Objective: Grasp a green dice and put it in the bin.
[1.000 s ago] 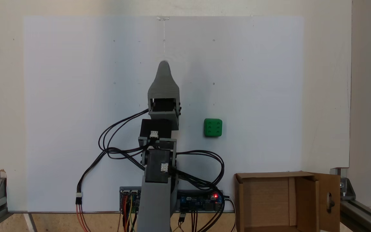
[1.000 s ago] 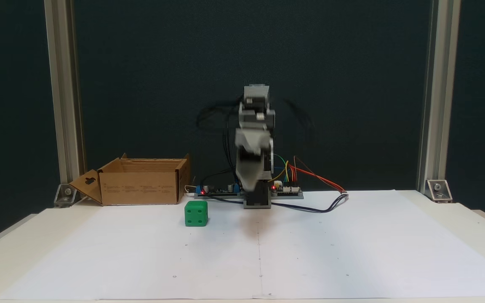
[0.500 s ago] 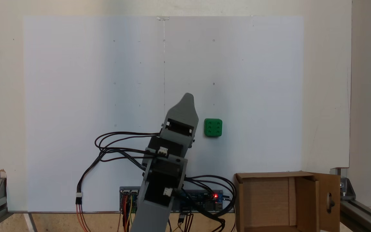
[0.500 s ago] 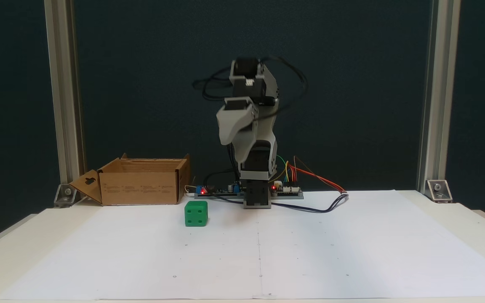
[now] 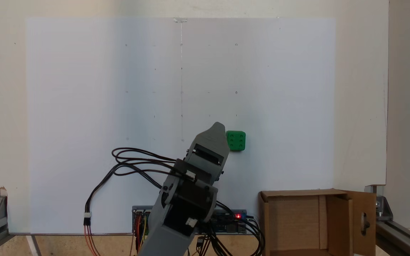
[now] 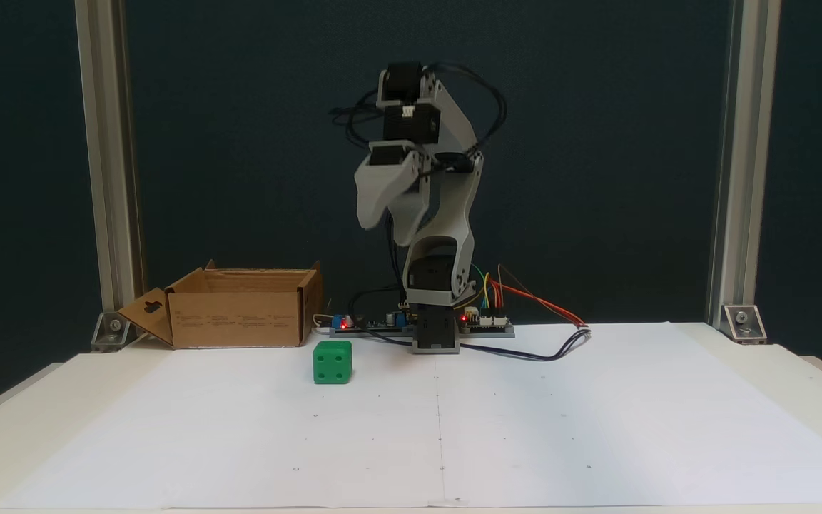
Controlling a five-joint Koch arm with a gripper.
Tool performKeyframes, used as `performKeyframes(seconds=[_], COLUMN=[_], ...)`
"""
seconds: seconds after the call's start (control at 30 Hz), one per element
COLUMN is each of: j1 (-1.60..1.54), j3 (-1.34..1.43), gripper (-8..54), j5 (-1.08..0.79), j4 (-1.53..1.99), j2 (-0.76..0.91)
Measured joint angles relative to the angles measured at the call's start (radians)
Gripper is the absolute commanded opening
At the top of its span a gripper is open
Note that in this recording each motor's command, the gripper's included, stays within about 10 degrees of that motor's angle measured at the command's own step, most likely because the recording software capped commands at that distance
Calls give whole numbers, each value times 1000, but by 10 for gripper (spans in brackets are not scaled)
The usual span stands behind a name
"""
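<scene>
The green dice (image 5: 236, 140) rests on the white paper, and it also shows as the green dice (image 6: 332, 362) just in front of the bin. The bin (image 5: 299, 220) is an open brown cardboard box; the bin (image 6: 240, 308) stands at the table's back edge with a keyhole flap folded out. My gripper (image 6: 384, 234) hangs high above the table, up and to the right of the dice, its two tips a little apart with nothing between them. From above, my gripper (image 5: 219, 127) points at the dice's left edge.
The arm's base, circuit boards (image 6: 486, 323) and loose cables (image 5: 133, 163) sit at the table's back edge beside the bin. Aluminium frame posts (image 6: 104, 164) stand at both back corners. White paper (image 5: 84, 106) covers the table.
The arm has swung from the centre line toward the dice and drawn back toward its base. The gripper has risen well above the table. Dice and bin have not moved.
</scene>
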Motion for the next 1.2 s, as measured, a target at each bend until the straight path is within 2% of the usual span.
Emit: performKeyframes(seconds=[0.3, 0.67, 0.9, 1.2], j1=[212, 425, 497, 574], j3=[-5, -5, -5, -41], gripper=[453, 468, 468, 468], j5=[-284, -638, -759, -825], j4=[0, 0, -11, -60], j2=[-6, -109, -199, -316])
